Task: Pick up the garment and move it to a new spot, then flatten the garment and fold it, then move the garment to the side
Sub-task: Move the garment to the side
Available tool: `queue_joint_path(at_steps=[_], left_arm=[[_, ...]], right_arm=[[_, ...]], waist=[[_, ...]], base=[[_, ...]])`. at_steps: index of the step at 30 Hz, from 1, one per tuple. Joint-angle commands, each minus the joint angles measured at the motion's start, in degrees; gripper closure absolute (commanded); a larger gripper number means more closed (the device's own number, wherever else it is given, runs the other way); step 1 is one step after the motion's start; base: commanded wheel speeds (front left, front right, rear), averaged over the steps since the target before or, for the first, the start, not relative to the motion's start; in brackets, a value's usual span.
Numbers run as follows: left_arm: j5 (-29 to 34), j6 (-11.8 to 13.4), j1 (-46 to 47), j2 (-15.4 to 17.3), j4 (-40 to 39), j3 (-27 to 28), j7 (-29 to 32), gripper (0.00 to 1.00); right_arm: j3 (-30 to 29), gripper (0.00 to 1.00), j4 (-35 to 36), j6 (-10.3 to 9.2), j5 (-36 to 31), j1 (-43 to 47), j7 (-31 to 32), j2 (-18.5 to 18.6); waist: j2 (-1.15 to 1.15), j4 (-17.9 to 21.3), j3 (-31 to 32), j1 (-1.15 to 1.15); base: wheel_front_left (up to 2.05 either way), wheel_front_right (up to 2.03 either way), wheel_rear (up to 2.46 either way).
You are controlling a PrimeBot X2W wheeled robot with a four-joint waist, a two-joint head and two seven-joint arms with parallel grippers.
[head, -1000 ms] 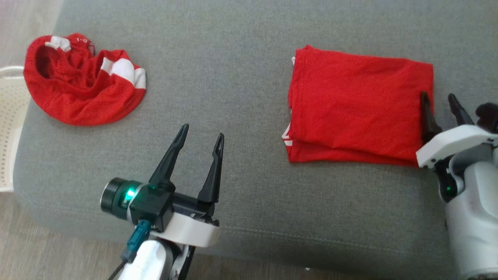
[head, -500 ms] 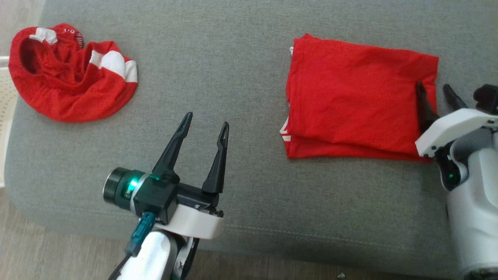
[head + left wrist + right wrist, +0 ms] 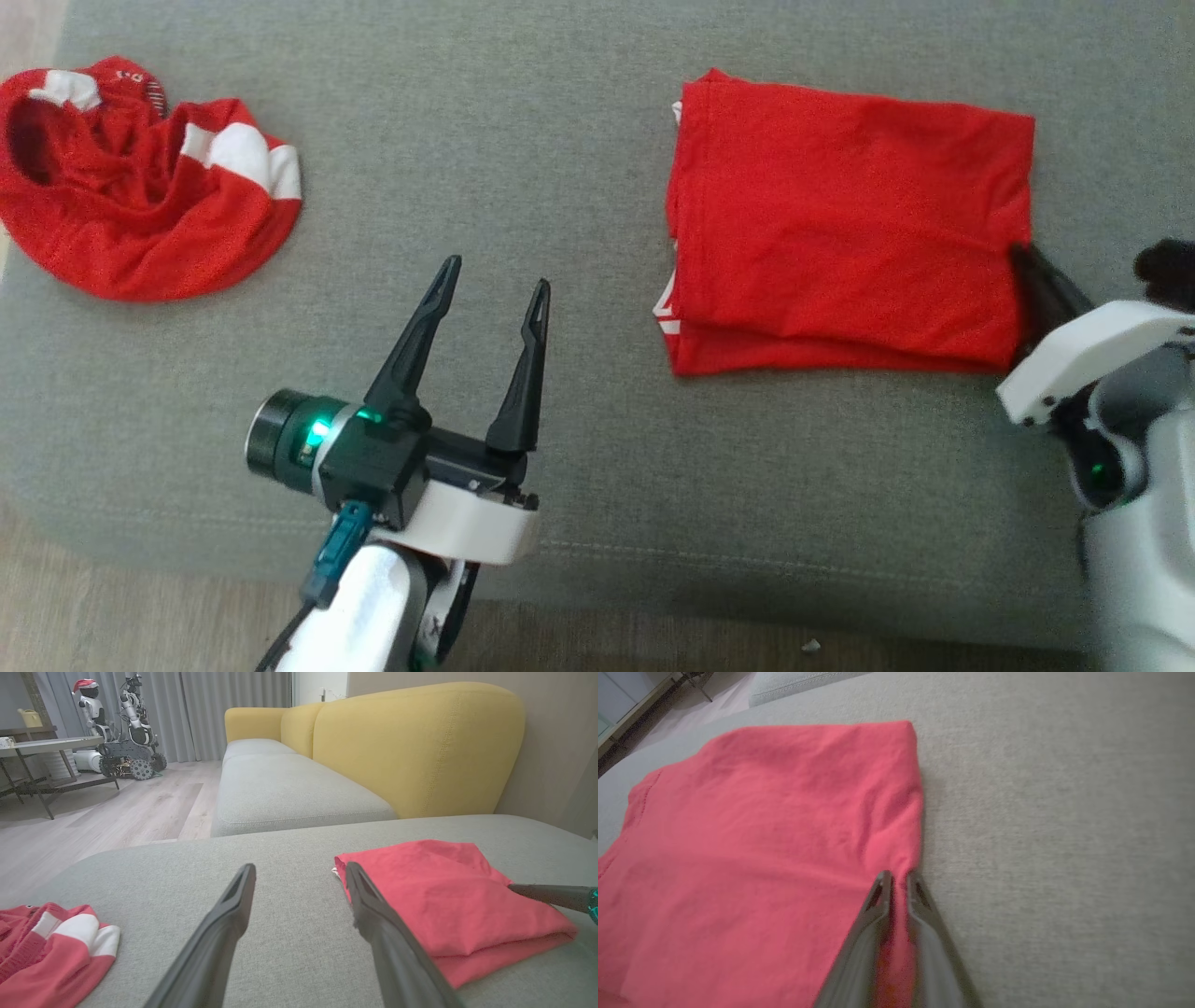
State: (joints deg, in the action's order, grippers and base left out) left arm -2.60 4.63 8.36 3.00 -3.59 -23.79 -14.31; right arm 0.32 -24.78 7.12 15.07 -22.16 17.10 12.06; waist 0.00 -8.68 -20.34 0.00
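Narrowing since a second ago, when its fingers were standing apart astride the cloth's edge, the right gripper (image 3: 899, 877) is now pinching the right-hand edge of the folded garment (image 3: 840, 215), with a thin ridge of red fabric showing between its two dark tapered fingers. The head camera is also sitting a little differently, so the whole scene is lying shifted in its view.

The folded garment is lying as a flat, roughly rectangular stack of fine red mesh-like knit, its layers showing along the near edge, with a sliver of white trim peeking out at the left corner. It is resting on the right part of a grey woven seat cushion (image 3: 523, 140). Well apart, at the cushion's far left, a crumpled garment (image 3: 140, 205) of red with white panels is lying bunched in a rounded heap.

The left gripper (image 3: 498, 273) is hovering over bare cushion between the two, fingers spread wide, touching nothing.
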Motion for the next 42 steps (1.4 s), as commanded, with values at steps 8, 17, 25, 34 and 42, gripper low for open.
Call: queue_joint_path(at_steps=[8,17,25,34,42], left_arm=[[0.5,-0.3,2.9,-0.1,-2.4,1.8,-0.7,0.00],[1.5,-1.4,4.9,-0.1,-2.6,2.1,-0.7,0.00],[2.5,-2.3,7.9,0.5,-3.3,1.8,-0.7,0.00],[2.7,-2.7,10.1,0.9,-4.0,1.1,-0.7,0.00],[2.7,-3.1,12.1,1.2,-3.4,0.2,-0.7,0.00]], right_arm=[[-3.0,1.00,7.5,0.36,-0.6,-1.9,0.0,7.0],[-6.7,1.00,8.4,0.36,-1.9,-6.1,0.1,14.8],[-11.8,1.00,9.1,0.36,-5.5,-10.9,-0.2,20.7],[-17.1,1.00,14.6,0.36,-10.8,-11.3,1.0,22.4],[-20.9,0.00,17.6,0.36,-18.4,-11.9,-2.0,19.6]], waist=[[0.00,3.4,-2.2,0.00],[0.00,7.4,-5.5,0.00],[0.00,9.9,-10.6,0.00],[0.00,11.6,-14.8,0.00],[0.00,11.4,-15.5,0.00]], base=[[0.00,0.00,0.00],[0.00,0.00,0.00],[0.00,0.00,0.00],[0.00,0.00,0.00],[0.00,0.00,0.00]])
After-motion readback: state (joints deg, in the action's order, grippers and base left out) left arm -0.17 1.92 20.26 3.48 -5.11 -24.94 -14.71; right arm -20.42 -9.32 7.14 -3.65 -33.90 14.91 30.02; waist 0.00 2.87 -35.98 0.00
